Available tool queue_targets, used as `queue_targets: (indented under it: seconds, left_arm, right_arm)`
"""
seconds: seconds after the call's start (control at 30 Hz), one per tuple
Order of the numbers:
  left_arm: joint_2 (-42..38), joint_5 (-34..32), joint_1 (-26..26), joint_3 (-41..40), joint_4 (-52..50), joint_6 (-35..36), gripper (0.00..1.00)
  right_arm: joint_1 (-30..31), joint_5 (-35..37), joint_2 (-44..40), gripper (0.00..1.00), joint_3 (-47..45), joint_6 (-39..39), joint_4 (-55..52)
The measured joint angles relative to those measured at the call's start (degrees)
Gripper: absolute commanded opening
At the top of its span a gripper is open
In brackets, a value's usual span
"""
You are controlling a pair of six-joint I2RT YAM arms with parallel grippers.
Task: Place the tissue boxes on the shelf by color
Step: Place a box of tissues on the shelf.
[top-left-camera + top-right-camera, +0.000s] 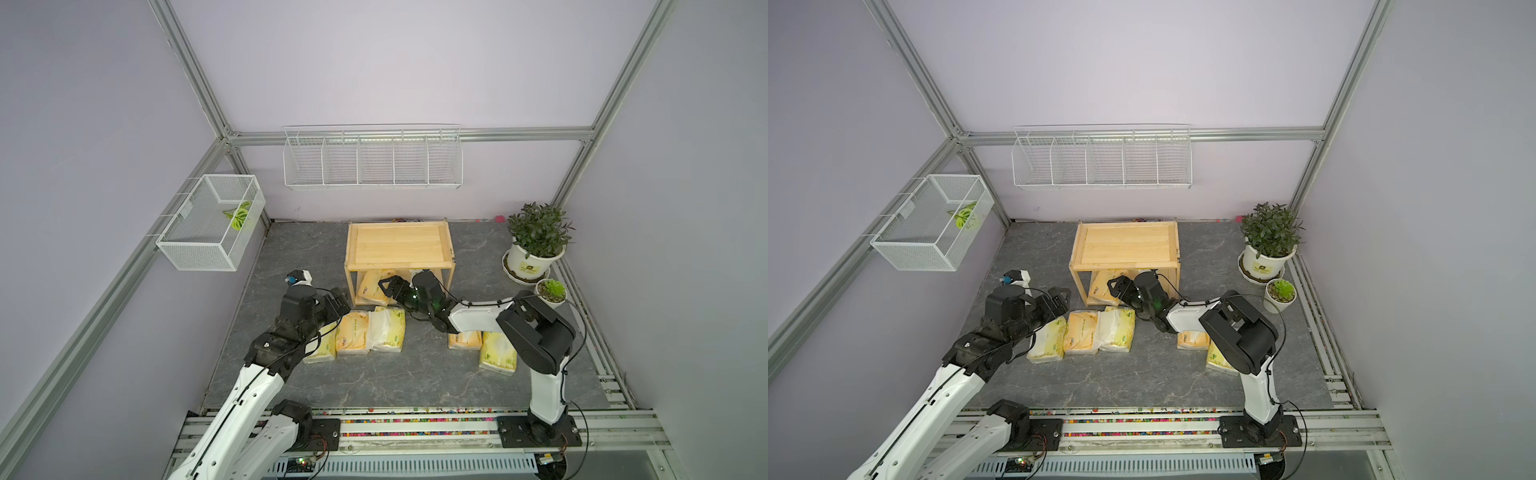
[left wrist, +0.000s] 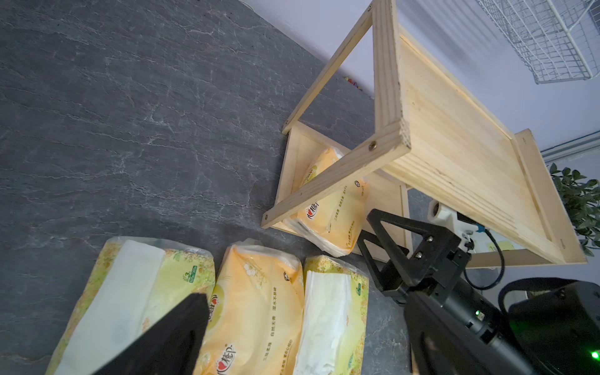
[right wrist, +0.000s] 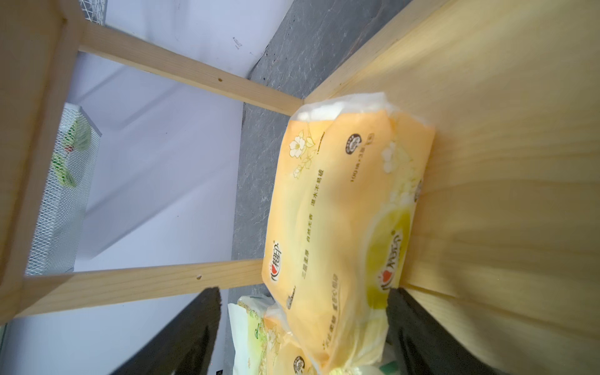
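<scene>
Evidently the placing step is finishing for the shelved orange pack point(image 3: 341, 211): it is lying on the lower tier of the shelf point(image 1: 399, 264), its near end jutting toward the front edge, while the right gripper point(image 1: 387, 286) is flanking it with jaws spread, pinching nothing. Next, I judge, that arm is needing to back straight out without dragging the pack, then go for the loose orange pack point(image 1: 465, 340) under its own forearm. Meanwhile the left gripper point(image 1: 340, 303), jaws wide apart and empty, is hovering over the row of three packs point(image 1: 353, 332) on the table point(image 1: 415, 382).
</scene>
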Motion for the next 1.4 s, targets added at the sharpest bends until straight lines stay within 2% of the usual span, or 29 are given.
queue_targets:
  seconds: [0.43, 0.83, 1.4]
  left_arm:
    - [0.00, 0.87, 0.00, 0.00, 0.02, 0.00, 1.00]
    - [0.42, 1.97, 0.00, -1.31, 0.83, 0.00, 1.00]
    - [-0.13, 3.65, 0.00, -3.39, 2.05, -0.07, 1.00]
  right_arm:
    - [-1.68, -0.22, 2.14, 0.84, 4.52, -2.25, -3.28]
    - [-1.81, -4.42, 8.46, 0.83, 10.88, -2.67, -2.86]
    - [-3.89, -8.39, 12.61, 0.83, 15.78, -5.40, 0.00]
